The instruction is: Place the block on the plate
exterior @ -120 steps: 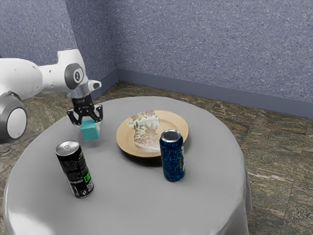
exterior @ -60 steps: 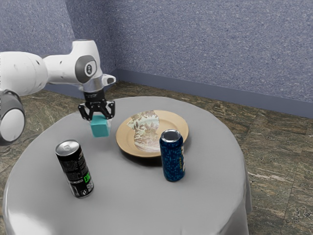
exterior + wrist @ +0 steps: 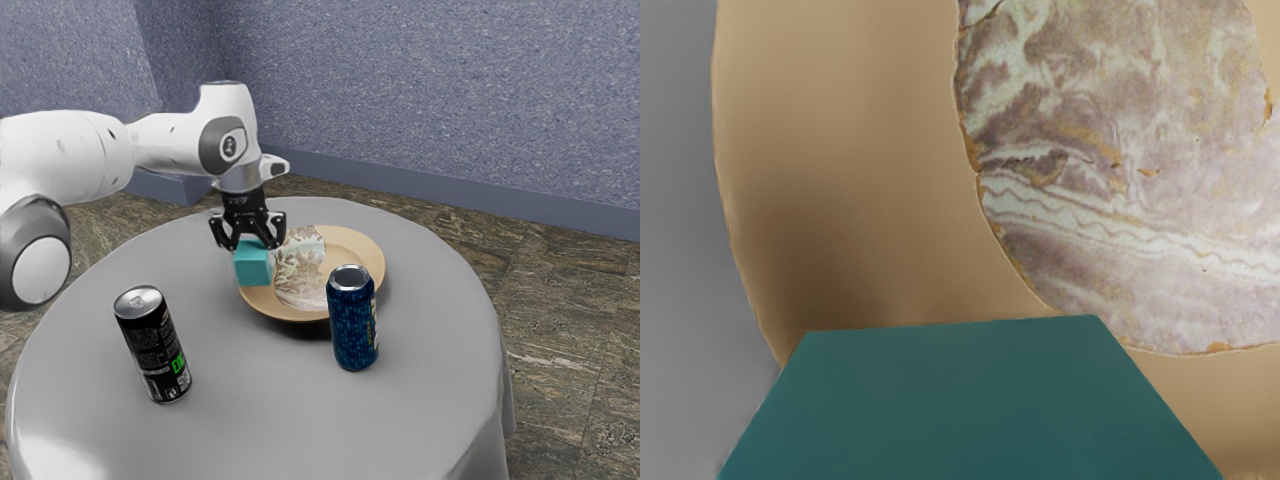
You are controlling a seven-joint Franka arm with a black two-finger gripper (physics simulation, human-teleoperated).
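My gripper (image 3: pixel 250 243) is shut on the teal block (image 3: pixel 253 265), which hangs below its fingertips at the plate's near-arm side. In the exterior view the block covers part of the rim of the tan plate (image 3: pixel 350 245), which has a marbled patch in its middle. The wrist view has the block (image 3: pixel 960 400) large at its lower edge, with the plate (image 3: pixel 840 180) beneath and beyond it. The block appears held above the plate; the height of the gap cannot be told.
A black can (image 3: pixel 152 345) stands on the grey round table (image 3: pixel 250 400) toward the exterior view's left front. A blue can (image 3: pixel 353 320) stands close by the plate, on its front side in that view.
My gripper has carried the block toward the exterior view's right, from beside the plate to its rim area, rising a little early on. The plate and both cans have stayed put.
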